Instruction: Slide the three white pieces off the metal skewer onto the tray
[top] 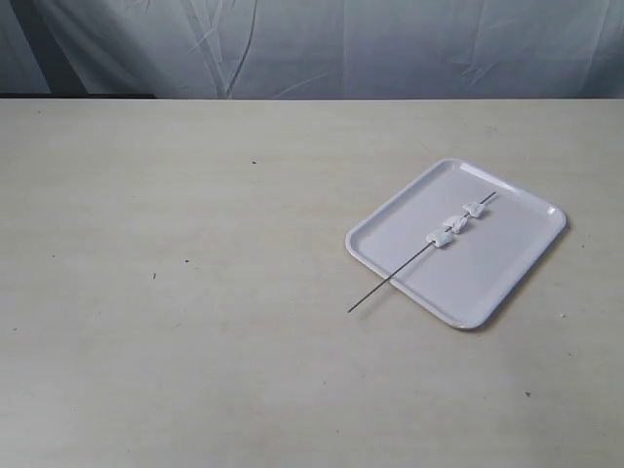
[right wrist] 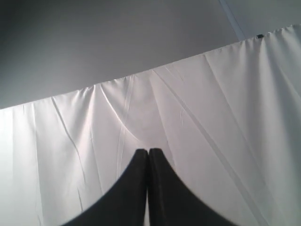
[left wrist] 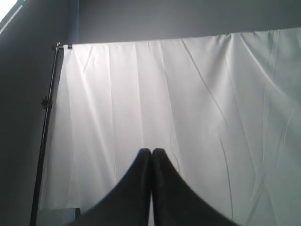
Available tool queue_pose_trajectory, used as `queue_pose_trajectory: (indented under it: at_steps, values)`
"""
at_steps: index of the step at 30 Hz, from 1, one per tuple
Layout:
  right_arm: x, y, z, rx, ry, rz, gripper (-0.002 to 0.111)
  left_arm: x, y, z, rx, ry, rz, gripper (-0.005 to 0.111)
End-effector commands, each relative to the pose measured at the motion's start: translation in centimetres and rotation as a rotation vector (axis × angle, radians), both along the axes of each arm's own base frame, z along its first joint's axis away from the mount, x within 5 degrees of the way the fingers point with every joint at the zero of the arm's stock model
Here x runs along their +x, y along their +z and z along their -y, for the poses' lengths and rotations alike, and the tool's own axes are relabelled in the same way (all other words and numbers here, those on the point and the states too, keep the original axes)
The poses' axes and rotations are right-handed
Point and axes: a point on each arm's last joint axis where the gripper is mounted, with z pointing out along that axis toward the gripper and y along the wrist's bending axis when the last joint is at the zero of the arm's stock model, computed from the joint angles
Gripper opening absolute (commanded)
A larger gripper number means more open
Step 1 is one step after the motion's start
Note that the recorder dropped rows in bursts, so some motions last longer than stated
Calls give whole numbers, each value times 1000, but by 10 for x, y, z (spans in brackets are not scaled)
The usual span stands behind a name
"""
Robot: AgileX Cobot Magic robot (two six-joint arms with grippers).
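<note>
A white tray [top: 497,278] lies right of centre on the table in the exterior view. The thin metal skewer [top: 385,284] rests slantwise across it, its near end sticking out over the tray's rim onto the table. Three white pieces [top: 455,223] are threaded on the part of the rod that lies over the tray. Neither arm shows in the exterior view. My left gripper [left wrist: 151,150] is shut with nothing in it and faces a white curtain. My right gripper [right wrist: 148,150] is likewise shut and empty, pointed at the curtain.
The pale table [top: 195,292] stretches wide to the left of the tray. A white curtain [top: 390,49] hangs behind its far edge. A dark stand pole [left wrist: 44,132] holds the curtain in the left wrist view.
</note>
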Motion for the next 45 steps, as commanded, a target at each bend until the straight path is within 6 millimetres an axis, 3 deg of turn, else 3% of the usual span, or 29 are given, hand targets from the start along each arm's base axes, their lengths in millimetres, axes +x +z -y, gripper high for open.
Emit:
queue_pose_trajectory:
  at_steps: [1,4,9,13,18,25,27,31,38,40,43,45]
  values:
    - [12,33,0,4,4,-288,0,25,45,2,35,-27,-141,0]
    - [33,54,0,17,25,-457,0,61,69,10,109,-97,-260,0]
    - [74,78,-4,-29,65,-723,0,132,67,36,172,-286,-541,4]
    - [104,78,-8,-132,69,-955,0,173,42,69,209,-542,-806,10]
    - [144,55,-13,-250,105,-1254,0,213,-12,97,189,-750,-1067,10]
    - [180,26,-24,-244,231,-1407,0,240,-61,108,172,-755,-1245,10]
    - [190,18,-27,-213,259,-1434,0,247,-78,117,127,-834,-1330,10]
    - [206,4,-32,-202,320,-1482,0,258,-111,152,197,-948,-1424,10]
    - [216,-7,-29,-294,285,-1513,1,266,-142,213,430,-950,-1407,13]
    - [217,-8,-28,-317,265,-1509,9,264,-151,229,465,-973,-1415,24]
    - [221,-10,-27,-314,256,-1500,32,260,-167,246,493,-1002,-1449,43]
    - [224,-13,-28,-299,262,-1515,42,260,-175,254,440,-976,-1497,46]
